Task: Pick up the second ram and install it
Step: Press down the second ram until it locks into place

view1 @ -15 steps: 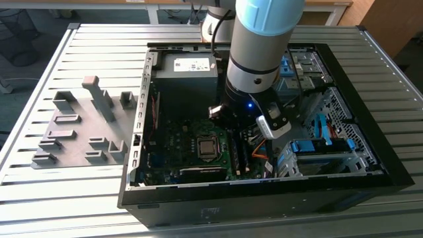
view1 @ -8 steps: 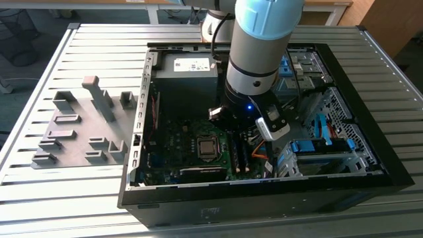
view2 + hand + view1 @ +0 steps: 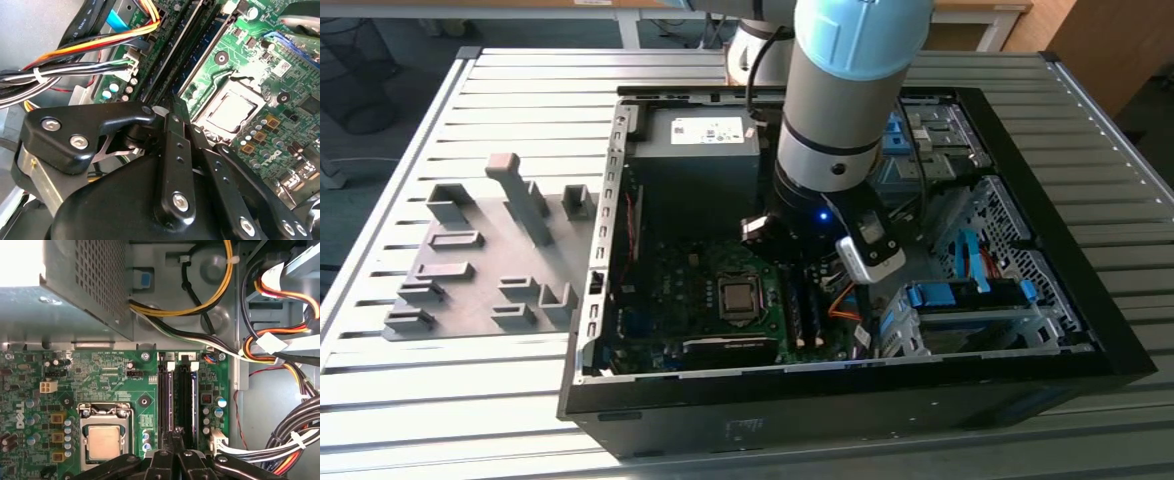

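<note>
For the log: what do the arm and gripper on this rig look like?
The arm is a thick silver-grey tube with a pale blue cap, a black band and a black cable running along it; a small blue light glows near its wrist. The gripper is matte black, built of jointed flat links held by silver screws.

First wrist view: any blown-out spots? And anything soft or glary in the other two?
First wrist view: a window-bright patch clips to white in one corner beside the power supply. Second wrist view: the gripper linkage looms close and soft, and the CPU socket lid glares. Exterior view: the arm is fairly sharp.
</note>
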Robot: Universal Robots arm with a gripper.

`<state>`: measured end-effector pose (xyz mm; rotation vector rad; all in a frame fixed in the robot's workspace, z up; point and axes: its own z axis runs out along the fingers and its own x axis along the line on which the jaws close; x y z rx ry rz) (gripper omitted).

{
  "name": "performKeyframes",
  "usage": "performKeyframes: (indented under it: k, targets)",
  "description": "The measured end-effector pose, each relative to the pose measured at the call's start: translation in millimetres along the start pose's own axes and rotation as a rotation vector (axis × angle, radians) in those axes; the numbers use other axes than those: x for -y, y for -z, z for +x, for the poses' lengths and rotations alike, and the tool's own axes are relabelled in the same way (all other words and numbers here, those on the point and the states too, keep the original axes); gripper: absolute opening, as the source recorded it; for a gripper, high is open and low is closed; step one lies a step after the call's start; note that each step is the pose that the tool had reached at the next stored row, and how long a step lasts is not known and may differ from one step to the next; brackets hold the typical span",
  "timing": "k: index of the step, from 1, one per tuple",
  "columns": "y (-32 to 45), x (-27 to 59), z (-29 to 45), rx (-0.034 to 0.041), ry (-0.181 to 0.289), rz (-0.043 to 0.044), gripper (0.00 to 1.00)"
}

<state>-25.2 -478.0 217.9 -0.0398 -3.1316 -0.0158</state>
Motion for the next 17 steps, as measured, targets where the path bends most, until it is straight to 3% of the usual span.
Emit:
performKeyframes:
  k: [4,9,17]
  targets:
    - [11.5,0.1,0.2,-0.0005,0.0,0.0006,0.11]
    - [20.4,0.1,0.3,-0.0007,0.0,0.0003,0.11]
    - [21.2,0.0,0.3,-0.0007,0.0,-0.0005,0.11]
